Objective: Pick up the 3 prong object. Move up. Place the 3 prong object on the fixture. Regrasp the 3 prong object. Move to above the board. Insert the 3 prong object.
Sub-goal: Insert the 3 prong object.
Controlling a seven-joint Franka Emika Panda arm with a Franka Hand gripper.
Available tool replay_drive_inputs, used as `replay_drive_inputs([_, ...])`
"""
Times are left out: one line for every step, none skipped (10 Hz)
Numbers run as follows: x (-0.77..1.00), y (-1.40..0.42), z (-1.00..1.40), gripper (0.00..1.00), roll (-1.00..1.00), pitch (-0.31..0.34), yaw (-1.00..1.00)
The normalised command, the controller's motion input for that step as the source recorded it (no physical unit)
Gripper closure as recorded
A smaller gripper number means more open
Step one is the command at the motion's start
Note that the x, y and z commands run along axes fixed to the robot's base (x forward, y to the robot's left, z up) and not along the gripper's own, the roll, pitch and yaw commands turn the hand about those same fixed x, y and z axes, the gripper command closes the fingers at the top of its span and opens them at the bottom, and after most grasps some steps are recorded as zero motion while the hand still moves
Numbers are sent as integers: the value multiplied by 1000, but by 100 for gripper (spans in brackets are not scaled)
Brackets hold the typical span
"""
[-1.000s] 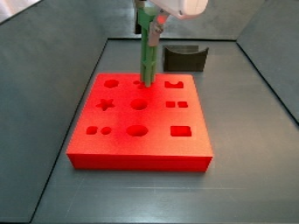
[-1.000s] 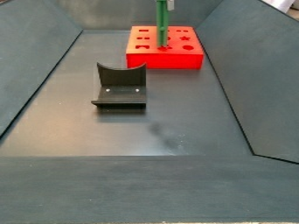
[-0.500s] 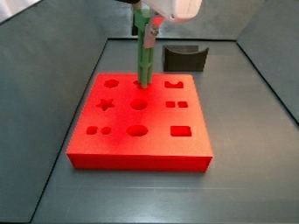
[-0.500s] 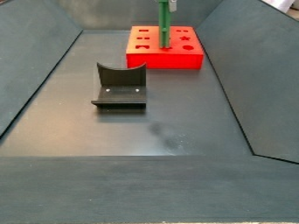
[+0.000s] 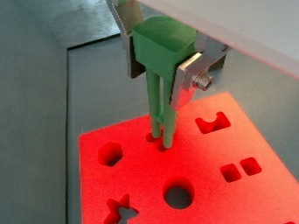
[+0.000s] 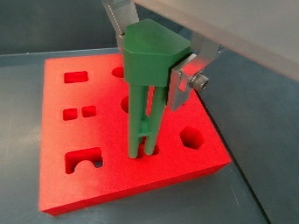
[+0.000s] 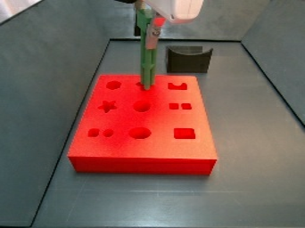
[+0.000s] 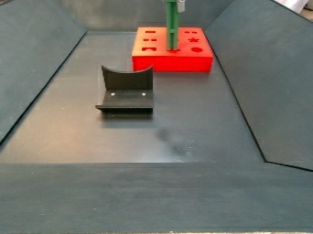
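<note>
So the arm is parked right over the big flat red-orange board with all the cut-out shapes [image 7: 143, 123], and the two-finger gripper [image 5: 162, 63] is clamped on the fat top end of the bright green plastic 3 prong piece [image 6: 149, 92], silver finger plates [image 6: 184, 80] pressed in against its sides, nothing loose about it. The piece hangs upright with its long thin legs pointing straight down. In both wrist views the tips look like they're already sitting in, or right at the mouth of, a small set of holes near the middle of the board's back row; I honestly can't tell how deep they've gone, the legs hide the openings. The dark grey block-shaped fixture with the curved notch [image 8: 124, 89] is sitting empty, well apart from the board. My read is this is the last step, the insertion, just started or about to bite. The next move should be a slow straight push down, keeping the piece vertical so all three legs go in together. If one leg is riding on the rim it could jam or flex, so I'd want it backed off a hair and re-centred, not forced, and let go only once it's seated.
</note>
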Motion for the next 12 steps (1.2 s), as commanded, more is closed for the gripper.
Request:
replay_drive_inputs([-149,0,-14,100,-59,9,-266])
replay_drive_inputs([-146,0,0,100,-37,0,-223])
replay_drive_inputs([-77,20,0,100,-26,0,-134])
replay_drive_inputs([-63,100,0,100,0,0,0])
replay_drive_inputs([0,6,-11,100,-20,0,0])
replay_drive_inputs([169,0,-217,100,-156,3,0])
replay_drive_inputs([251,80,-451,100,-324,51,-97])
replay_drive_inputs([223,117,-431,100,-336,61,-114])
replay_drive_inputs([217,157,-483,100,-303,107,-66])
replay_drive_inputs([77,186,-537,100,-149,109,0])
replay_drive_inputs([-49,57,-386,100,80,9,103])
replay_drive_inputs([-111,0,-300,100,167,4,120])
